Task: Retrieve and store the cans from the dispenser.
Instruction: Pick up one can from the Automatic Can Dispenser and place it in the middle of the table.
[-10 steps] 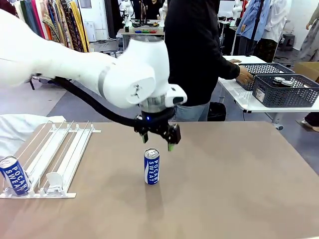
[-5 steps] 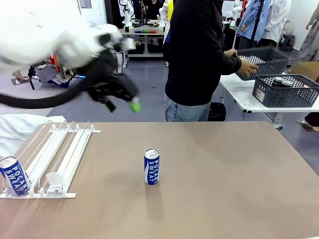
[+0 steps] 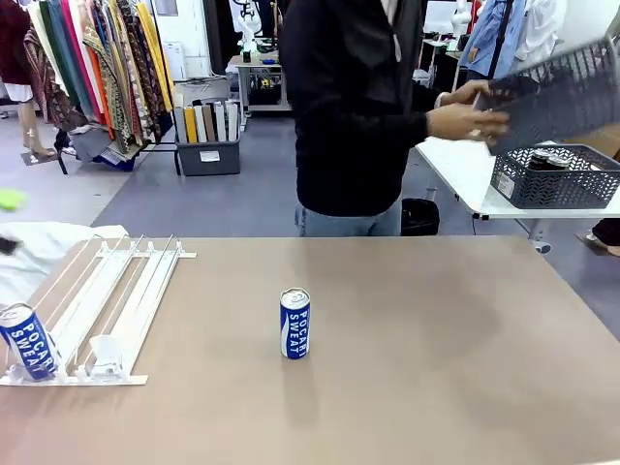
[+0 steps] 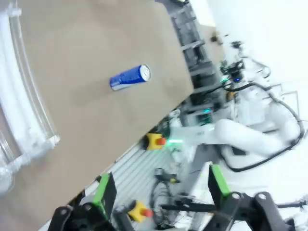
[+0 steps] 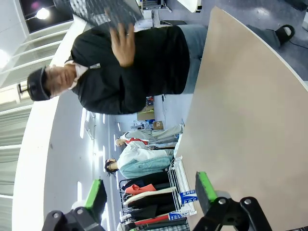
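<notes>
A blue-and-white Pocari Sweat can (image 3: 294, 324) stands upright alone in the middle of the brown table, with no gripper near it. A second blue-and-white can (image 3: 27, 341) rests at the low front end of the white dispenser (image 3: 107, 300) at the left. My left gripper (image 4: 161, 190) is open and holds nothing, high above the table near the dispenser (image 4: 21, 91); the middle can (image 4: 130, 77) is far off. One of its green pads (image 3: 10, 200) blurs at the left edge. My right gripper (image 5: 150, 190) is open and holds nothing, off the table's side, looking across at the dispenser (image 5: 179, 185).
A person in a black top (image 3: 354, 107) stands at the far side and holds a grey perforated basket (image 3: 562, 92) up in both hands. Another grey basket (image 3: 552, 184) with can tops in it sits on a white side table at the right.
My left arm swung up from over the middle can and away to the left edge of the front view. The person lifted a grey basket off the side table.
</notes>
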### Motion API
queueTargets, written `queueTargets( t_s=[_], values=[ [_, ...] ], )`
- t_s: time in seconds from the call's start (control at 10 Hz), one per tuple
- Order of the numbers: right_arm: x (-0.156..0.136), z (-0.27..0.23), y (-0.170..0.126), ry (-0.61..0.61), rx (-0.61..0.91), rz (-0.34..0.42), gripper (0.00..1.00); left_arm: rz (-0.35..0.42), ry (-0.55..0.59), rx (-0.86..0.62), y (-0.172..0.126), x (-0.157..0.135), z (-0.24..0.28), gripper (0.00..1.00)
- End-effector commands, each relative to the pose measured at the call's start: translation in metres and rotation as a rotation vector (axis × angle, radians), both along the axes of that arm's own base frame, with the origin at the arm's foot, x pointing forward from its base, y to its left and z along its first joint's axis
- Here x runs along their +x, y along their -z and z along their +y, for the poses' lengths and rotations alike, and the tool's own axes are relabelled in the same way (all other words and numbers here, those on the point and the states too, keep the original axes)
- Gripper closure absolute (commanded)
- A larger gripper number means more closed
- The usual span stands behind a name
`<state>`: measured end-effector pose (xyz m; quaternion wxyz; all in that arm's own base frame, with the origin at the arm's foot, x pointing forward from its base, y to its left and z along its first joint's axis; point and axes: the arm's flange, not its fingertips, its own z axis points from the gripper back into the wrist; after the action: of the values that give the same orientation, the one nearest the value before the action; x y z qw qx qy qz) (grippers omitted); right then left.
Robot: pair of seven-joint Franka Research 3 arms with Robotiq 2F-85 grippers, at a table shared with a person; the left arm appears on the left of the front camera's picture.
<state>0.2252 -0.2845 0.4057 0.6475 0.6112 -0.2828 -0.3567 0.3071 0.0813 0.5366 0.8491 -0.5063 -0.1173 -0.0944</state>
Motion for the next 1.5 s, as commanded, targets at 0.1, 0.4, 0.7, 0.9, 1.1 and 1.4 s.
queueTargets(
  t_s=[0.1, 0.4, 0.7, 0.9, 1.1, 1.4],
  values=[
    [-0.002, 0.001, -0.004, -0.005, 0.003, 0.000, 0.00, 0.110, -0.145, -0.221, 0.037, 0.011, 0.085, 0.00],
    [-0.002, 0.001, -0.004, -0.005, 0.003, 0.000, 0.00, 0.123, -0.165, -0.227, 0.050, -0.013, 0.104, 0.00],
    [-0.002, 0.001, -0.004, -0.005, 0.003, 0.000, 0.00, 0.123, -0.165, -0.227, 0.050, -0.013, 0.104, 0.00],
    [-0.002, 0.001, -0.004, -0.005, 0.003, 0.000, 0.00, 0.123, -0.165, -0.227, 0.050, -0.013, 0.104, 0.00],
    [-0.002, 0.001, -0.004, -0.005, 0.003, 0.000, 0.00, 0.123, -0.165, -0.227, 0.050, -0.013, 0.104, 0.00],
    [-0.002, 0.001, -0.004, -0.005, 0.003, 0.000, 0.00, 0.133, -0.172, -0.218, 0.051, -0.012, 0.105, 0.00]
  ],
)
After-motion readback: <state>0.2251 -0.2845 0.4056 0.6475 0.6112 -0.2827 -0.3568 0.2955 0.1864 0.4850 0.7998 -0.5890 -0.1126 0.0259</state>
